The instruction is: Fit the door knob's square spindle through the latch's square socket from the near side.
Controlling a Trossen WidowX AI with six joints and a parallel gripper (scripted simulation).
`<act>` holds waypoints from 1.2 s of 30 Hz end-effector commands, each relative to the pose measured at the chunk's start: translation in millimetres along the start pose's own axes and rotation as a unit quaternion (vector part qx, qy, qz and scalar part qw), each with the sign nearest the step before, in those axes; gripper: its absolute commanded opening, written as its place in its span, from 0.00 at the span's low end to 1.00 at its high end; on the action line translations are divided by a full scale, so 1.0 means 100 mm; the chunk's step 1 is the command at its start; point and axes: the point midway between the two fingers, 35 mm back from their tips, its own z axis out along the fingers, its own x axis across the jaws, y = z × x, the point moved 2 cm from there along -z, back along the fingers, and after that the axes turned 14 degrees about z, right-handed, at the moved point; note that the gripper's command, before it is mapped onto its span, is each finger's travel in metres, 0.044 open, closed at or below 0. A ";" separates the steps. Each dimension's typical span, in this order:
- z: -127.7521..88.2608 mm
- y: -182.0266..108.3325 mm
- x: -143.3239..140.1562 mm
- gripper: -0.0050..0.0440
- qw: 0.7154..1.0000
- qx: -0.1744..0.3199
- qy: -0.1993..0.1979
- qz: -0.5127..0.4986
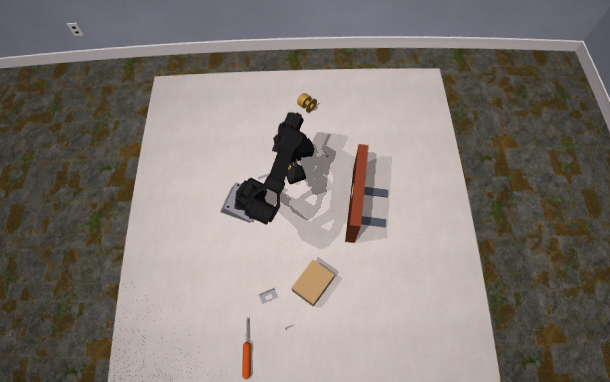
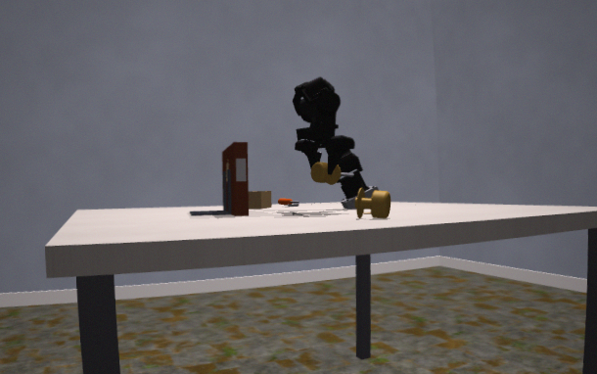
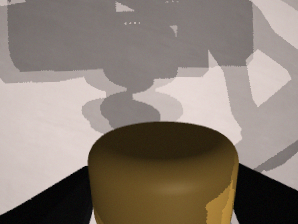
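My gripper is shut on a brass door knob and holds it in the air above the table, to the robot side of the door. In the wrist view the knob's round head fills the lower middle, with the black fingers on both sides. Its spindle and plate are hidden. The red-brown wooden door slab stands upright on edge on two dark feet, with a grey latch plate on its narrow edge. I cannot make out the square socket.
A second brass knob lies on the table beyond the arm. A tan box, a small grey plate, a screw and an orange screwdriver lie nearer the front. The arm's base sits mid-table.
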 end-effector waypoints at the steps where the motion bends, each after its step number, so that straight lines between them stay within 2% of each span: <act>1: -0.04 0.05 0.01 0.10 0.999 0.005 0.006 -0.033; 15: -0.07 0.19 -0.09 0.10 0.972 0.022 -0.004 -0.235; 17: -0.07 0.19 -0.09 0.10 0.972 0.022 -0.004 -0.235; 32: -0.10 0.34 -0.20 0.10 0.898 0.044 -0.003 -0.439; 34: -0.10 0.34 -0.20 0.10 0.898 0.044 -0.003 -0.439; 36: -0.11 0.36 -0.21 0.10 0.884 0.047 -0.003 -0.464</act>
